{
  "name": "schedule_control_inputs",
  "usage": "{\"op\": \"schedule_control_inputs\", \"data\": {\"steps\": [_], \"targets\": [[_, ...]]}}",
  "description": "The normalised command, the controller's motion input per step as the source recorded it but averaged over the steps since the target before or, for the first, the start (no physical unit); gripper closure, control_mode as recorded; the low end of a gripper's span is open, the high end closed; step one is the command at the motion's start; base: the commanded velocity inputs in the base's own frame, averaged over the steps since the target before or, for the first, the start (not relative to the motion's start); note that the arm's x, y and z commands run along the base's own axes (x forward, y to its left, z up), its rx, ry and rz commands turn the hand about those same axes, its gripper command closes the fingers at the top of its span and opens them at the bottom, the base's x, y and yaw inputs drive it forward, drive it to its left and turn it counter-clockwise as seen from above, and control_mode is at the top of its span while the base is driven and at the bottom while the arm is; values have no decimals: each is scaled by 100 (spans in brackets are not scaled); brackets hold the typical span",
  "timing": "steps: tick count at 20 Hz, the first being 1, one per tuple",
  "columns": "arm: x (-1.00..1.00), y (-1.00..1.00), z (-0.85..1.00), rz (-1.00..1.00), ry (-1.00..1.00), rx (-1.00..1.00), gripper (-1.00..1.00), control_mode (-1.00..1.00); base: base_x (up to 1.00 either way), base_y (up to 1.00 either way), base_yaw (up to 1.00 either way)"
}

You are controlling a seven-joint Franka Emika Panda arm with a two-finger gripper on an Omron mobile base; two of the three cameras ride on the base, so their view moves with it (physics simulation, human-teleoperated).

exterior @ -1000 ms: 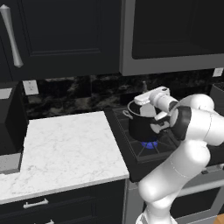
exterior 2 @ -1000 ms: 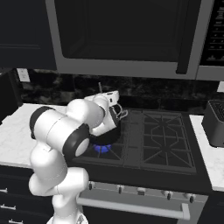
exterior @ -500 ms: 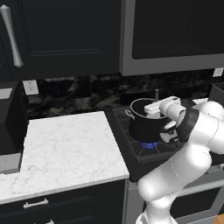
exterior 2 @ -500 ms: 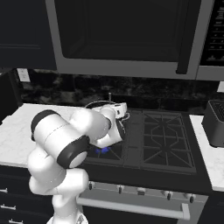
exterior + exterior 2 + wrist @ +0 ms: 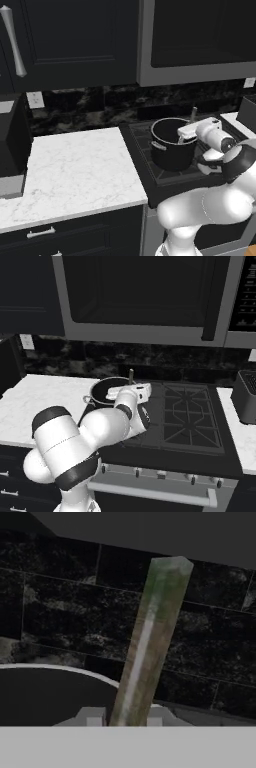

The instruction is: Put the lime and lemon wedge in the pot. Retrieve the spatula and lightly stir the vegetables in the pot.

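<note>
Simulated kitchen, three views. Since the earlier pictures the white arm has swung lower and nearer the base, so that its hand now lies level beside the pot's rim rather than above it; the blue burner flame seen under the pot a second ago is now hidden or out.

Dark upper cabinets and a microwave hang over the work area, against a black marbled backsplash. The white marble desk lies left of the black stove; a dark grey slotted-top box stands on the far side of the stove.

The pot, black with a thin silver rim and a small silver loop handle, stands on the stove's left front burner, just beside the desk edge. The arm's bulk screens the stove front in both base views.

The spatula stands in the pot, its handle rising tilted above the rim; in the hand view the shaft looks mottled grey-green and passes between the tool fingertips. The tool's jaws stand narrowly apart around the shaft; whether they press on it cannot be told.
</note>
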Motion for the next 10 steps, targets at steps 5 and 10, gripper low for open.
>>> {"op": "schedule_control_inputs", "data": {"steps": [5,10], "targets": [[29,3,1,0,0,0,100,-100,0,0,0],[36,15,-17,0,0,0,100,-100,0,0,0]]}}
